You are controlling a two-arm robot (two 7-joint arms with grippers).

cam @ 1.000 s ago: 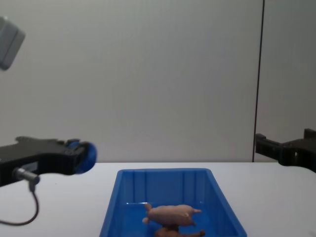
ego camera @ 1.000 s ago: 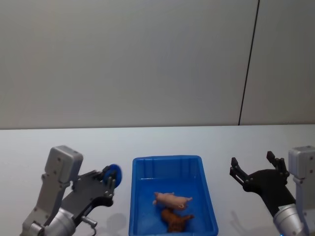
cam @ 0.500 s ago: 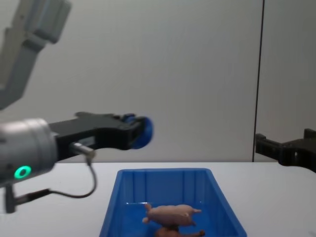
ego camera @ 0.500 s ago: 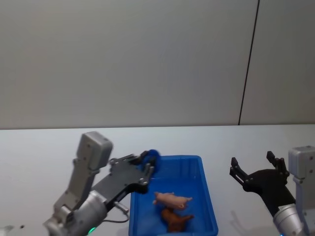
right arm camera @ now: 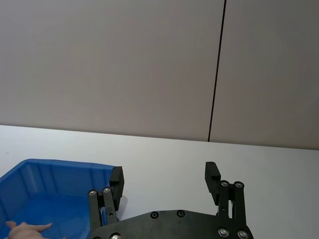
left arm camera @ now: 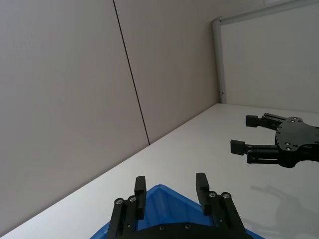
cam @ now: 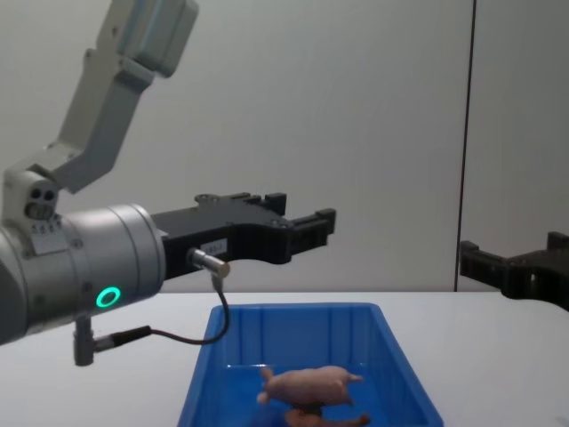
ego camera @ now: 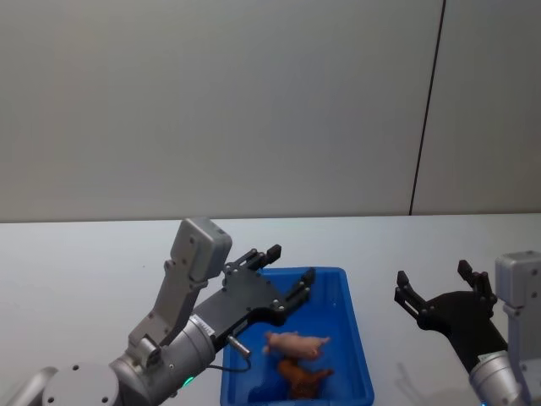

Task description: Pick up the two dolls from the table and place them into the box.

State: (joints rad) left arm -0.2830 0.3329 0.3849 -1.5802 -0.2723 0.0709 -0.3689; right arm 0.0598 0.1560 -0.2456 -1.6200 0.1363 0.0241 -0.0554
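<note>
Both dolls lie inside the blue box (ego camera: 360, 342) (cam: 293, 310) (right arm camera: 55, 165): the pink pig (ego camera: 296, 343) (cam: 311, 385) (right arm camera: 24, 229) on its side, and the brown animal (ego camera: 303, 377) (cam: 325, 417) just nearer me. My left gripper (ego camera: 290, 265) (cam: 305, 212) (left arm camera: 170, 181) hovers open and empty above the box's far left part, well above the dolls. On the other side of the box, my right gripper (ego camera: 433, 275) (right arm camera: 164, 173) (cam: 508, 252) (left arm camera: 244, 133) hangs open and empty over the white table (ego camera: 68, 254).
A plain grey wall with a dark vertical seam (ego camera: 427, 110) stands behind the table. A thin cable (cam: 191, 334) loops under my left wrist. Bare tabletop lies on both sides of the box.
My left arm has swung up and to the right, from beside the box to above it. The small blue round thing at its tip no longer shows, and the fingers are spread. The right arm is still.
</note>
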